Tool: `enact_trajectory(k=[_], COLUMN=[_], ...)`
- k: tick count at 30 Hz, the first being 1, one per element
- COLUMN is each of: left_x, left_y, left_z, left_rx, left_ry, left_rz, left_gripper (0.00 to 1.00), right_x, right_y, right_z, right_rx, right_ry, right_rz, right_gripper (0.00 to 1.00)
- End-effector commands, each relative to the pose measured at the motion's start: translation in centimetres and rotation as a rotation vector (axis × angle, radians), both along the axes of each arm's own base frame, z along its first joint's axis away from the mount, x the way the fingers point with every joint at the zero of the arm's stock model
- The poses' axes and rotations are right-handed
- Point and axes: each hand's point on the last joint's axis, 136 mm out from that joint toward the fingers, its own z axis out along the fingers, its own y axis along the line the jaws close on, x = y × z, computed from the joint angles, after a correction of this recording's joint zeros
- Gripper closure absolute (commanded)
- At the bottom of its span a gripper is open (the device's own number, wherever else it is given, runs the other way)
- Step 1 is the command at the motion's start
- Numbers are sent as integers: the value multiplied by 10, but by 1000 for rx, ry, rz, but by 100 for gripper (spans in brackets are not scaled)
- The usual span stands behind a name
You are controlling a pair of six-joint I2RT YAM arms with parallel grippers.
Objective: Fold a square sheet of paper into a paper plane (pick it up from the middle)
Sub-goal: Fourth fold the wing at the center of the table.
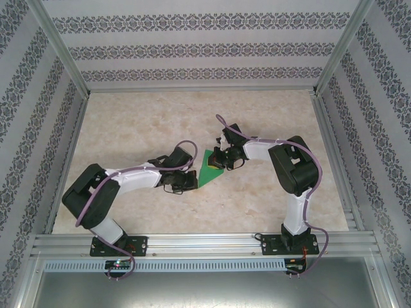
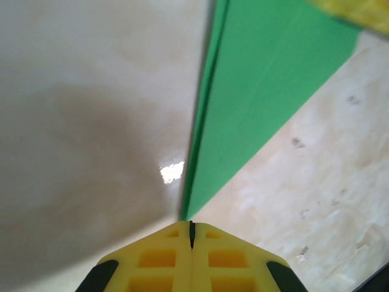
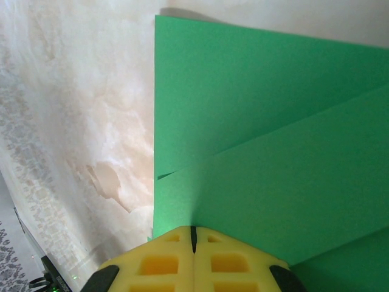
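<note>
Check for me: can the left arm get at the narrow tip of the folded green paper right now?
Probably yes. The left gripper, shut, sits right at the green paper's narrow tip with nothing between; the right gripper is at the far, wider end, out of the way.

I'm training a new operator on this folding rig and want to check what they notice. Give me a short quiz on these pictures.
1. True or false: the green paper lies as a flat square with no folds in it.
2. The left gripper is: A) wide open, B) shut, C) clamped round a pen.
3. Fill in: in the top view the paper lies ___ the left gripper and the right gripper.
Key: 1 false; 2 B; 3 between.
</note>
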Motion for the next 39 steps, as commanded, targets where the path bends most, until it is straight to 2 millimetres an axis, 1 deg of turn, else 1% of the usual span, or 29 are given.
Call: enact_trajectory(k=[1, 2, 4, 7, 9, 11, 14, 16, 18, 21, 22, 23, 25, 29, 32, 35, 39], left_x=[29, 34, 42, 48, 51, 54, 56, 55, 51, 43, 40, 37, 34, 32, 34, 36, 41], left_y=[-6, -9, -14, -23, -29, -32, -27, -24, -21, -18, -17, -16, -15, -15, -17, -20, -23], left_z=[32, 35, 33, 20, 10, 5, -4, -10, -17, -28, -32, -35, -38, -38, -36, -31, -22], left_rx=[-34, -48, -55, -47, -48, -43, -4, 18, 35, 55, 62, 65, 68, 65, 57, 39, 16], left_ry=[-159, -179, -192, -161, -140, -132, -130, -119, -98, -50, -35, -22, -8, -4, -6, -13, -35], left_rz=[62, 69, 76, 66, 57, 53, 67, 64, 64, 56, 55, 52, 49, 49, 49, 54, 68], left_gripper=[100, 100, 100, 100, 100, 100, 100, 100, 100, 100, 100, 100, 100, 100, 100, 100, 100], right_x=[-27, -26, -24, -22, -18, -14, -9, -6, -2, 9, 11, 14, 15, 17, 17, 19, 22], right_y=[-39, -37, -34, -29, -23, -19, -13, -11, -8, -4, -5, -8, -16, -44, -59, -61, -52], right_z=[-61, -60, -57, -52, -44, -36, -22, -14, -2, 23, 30, 38, 44, 44, 42, 39, 30], right_rx=[-224, -217, -204, -175, -144, -119, -89, -75, -50, -4, 3, 0, -25, -84, -112, -120, -101], right_ry=[127, 124, 117, 108, 91, 72, 52, 39, 20, -30, -48, -70, -103, -120, -115, -104, -61], right_rz=[-48, -48, -47, -47, -47, -46, -37, -32, -32, -38, -44, -55, -77, -179, -250, -266, -249], right_gripper=[100, 100, 100, 100, 100, 100, 100, 100, 98, 94, 92, 88, 85, 73, 63, 60, 60])
